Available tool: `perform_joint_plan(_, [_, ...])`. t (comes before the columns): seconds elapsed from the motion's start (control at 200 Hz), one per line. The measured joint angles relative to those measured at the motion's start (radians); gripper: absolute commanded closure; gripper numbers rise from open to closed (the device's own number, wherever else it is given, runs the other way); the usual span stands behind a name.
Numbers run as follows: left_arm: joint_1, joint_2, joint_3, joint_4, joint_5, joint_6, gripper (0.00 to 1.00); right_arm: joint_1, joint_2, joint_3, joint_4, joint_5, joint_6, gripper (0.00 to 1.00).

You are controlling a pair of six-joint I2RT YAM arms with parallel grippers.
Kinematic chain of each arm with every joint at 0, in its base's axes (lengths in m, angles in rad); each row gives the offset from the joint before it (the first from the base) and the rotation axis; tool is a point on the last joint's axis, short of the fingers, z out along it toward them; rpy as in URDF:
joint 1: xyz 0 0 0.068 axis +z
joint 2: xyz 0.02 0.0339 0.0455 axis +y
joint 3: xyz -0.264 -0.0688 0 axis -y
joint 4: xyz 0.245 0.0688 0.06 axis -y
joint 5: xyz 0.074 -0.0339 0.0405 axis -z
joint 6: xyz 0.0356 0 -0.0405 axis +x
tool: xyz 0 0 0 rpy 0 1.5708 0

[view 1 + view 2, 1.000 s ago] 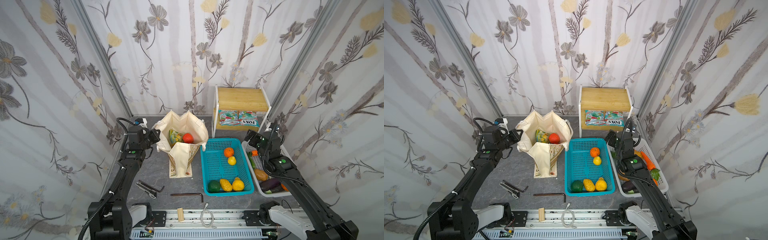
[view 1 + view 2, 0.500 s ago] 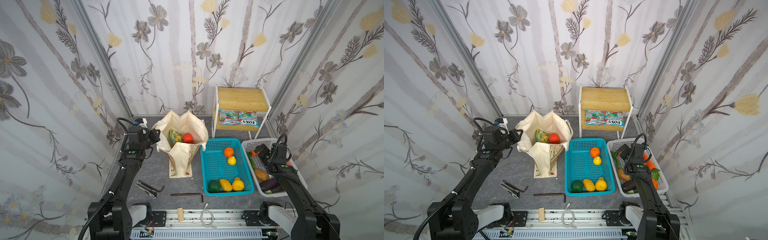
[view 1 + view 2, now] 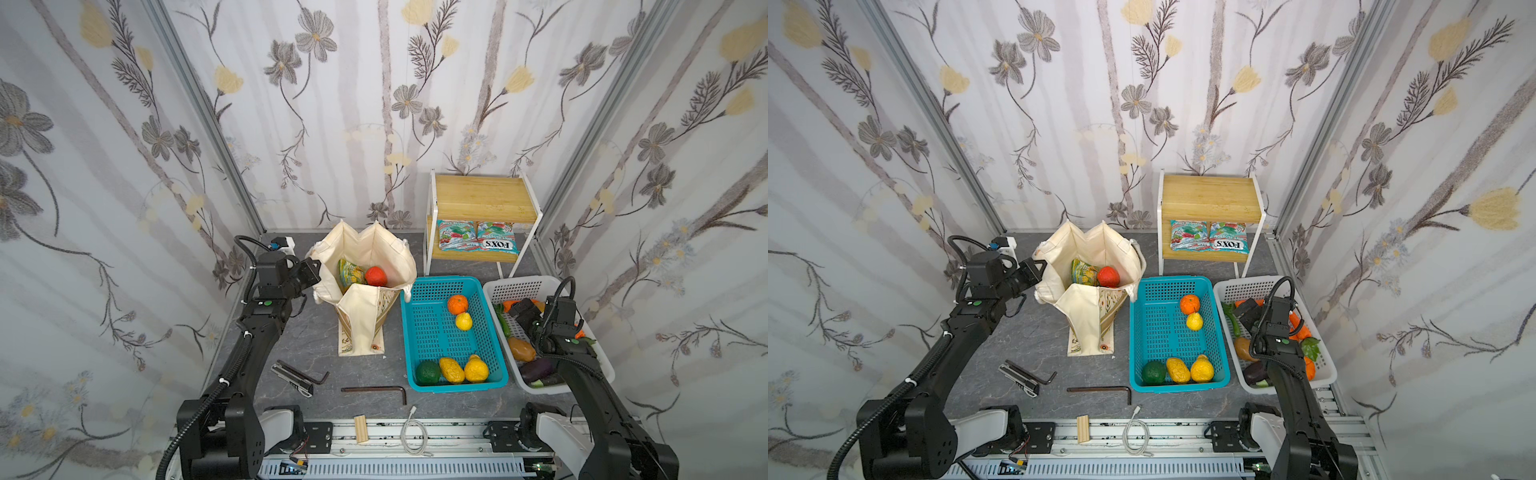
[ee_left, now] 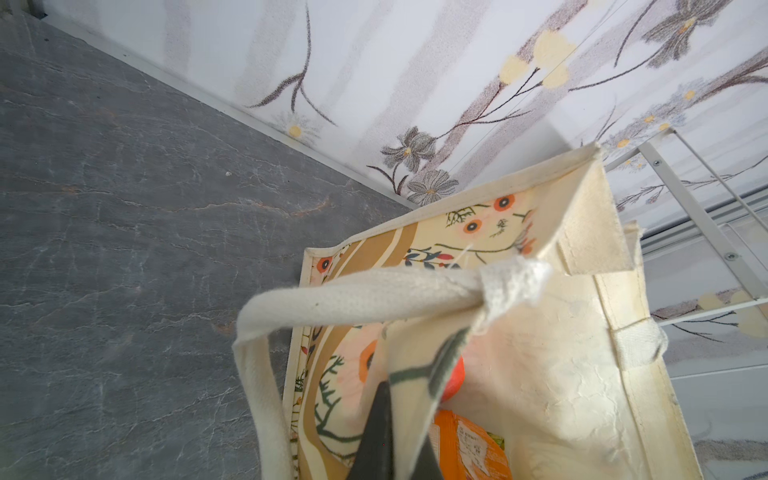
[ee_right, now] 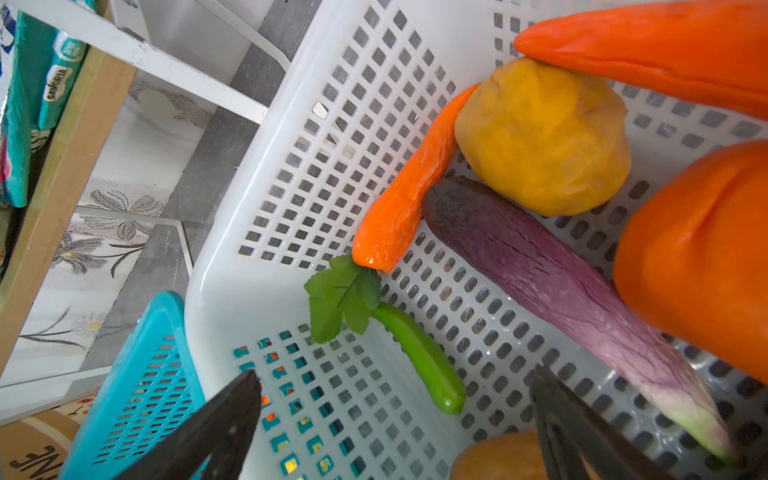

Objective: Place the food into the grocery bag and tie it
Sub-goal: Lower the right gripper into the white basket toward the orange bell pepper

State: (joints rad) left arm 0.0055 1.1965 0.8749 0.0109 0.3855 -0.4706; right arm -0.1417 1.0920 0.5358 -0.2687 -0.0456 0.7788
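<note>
One floppy canvas bag (image 3: 376, 249), round glossy tomato (image 3: 375, 276)

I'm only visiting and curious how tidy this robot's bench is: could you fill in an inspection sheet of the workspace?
Surface: grey stone-look tabletop, no spills seen.
Job's things: grocery bag stands open, holding a tomato and a green packet; orange and lemon lie in the teal basket; vegetables in the white basket.
Clutter: hex key on the tabletop; wooden block on the front rail.
Claws: left claw shut on the bag's rim; right claw open over the white basket.
Cables: white cable coiled on the front rail.
Surroundings: floral walls; wooden shelf with snack packets.
</note>
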Motion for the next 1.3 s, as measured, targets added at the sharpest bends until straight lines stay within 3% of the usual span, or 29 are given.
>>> perform_joint_plan(0.21, [0.0, -0.007, 0.0, -0.001, 0.0, 0.0, 1.0, -0.002, -0.111, 0.043, -0.141, 0.033, 0.017, 0.0])
perform_joint_plan(0.41, [0.0, -0.009, 0.0, -0.001, 0.0, 0.0, 1.0, -0.003, -0.177, 0.159, -0.338, 0.167, 0.052, 0.0])
perform_joint_plan(0.7, [-0.002, -0.018, 0.0, -0.001, 0.004, 0.0, 1.0, -0.024, -0.079, 0.328, -0.599, 0.406, 0.126, 0.0])
perform_joint_plan(0.889, [-0.005, -0.018, 0.0, -0.001, 0.003, 0.0, 1.0, -0.043, -0.055, 0.321, -0.571, 0.433, 0.079, 0.0])
perform_joint_plan(1.184, [-0.009, -0.01, -0.003, 0.0, -0.014, 0.001, 1.0, -0.037, -0.177, 0.21, -0.41, 0.422, -0.058, 0.01])
perform_joint_plan(1.304, [-0.009, -0.018, -0.003, -0.001, -0.014, 0.001, 1.0, -0.038, -0.125, 0.17, -0.382, 0.361, -0.092, 0.02])
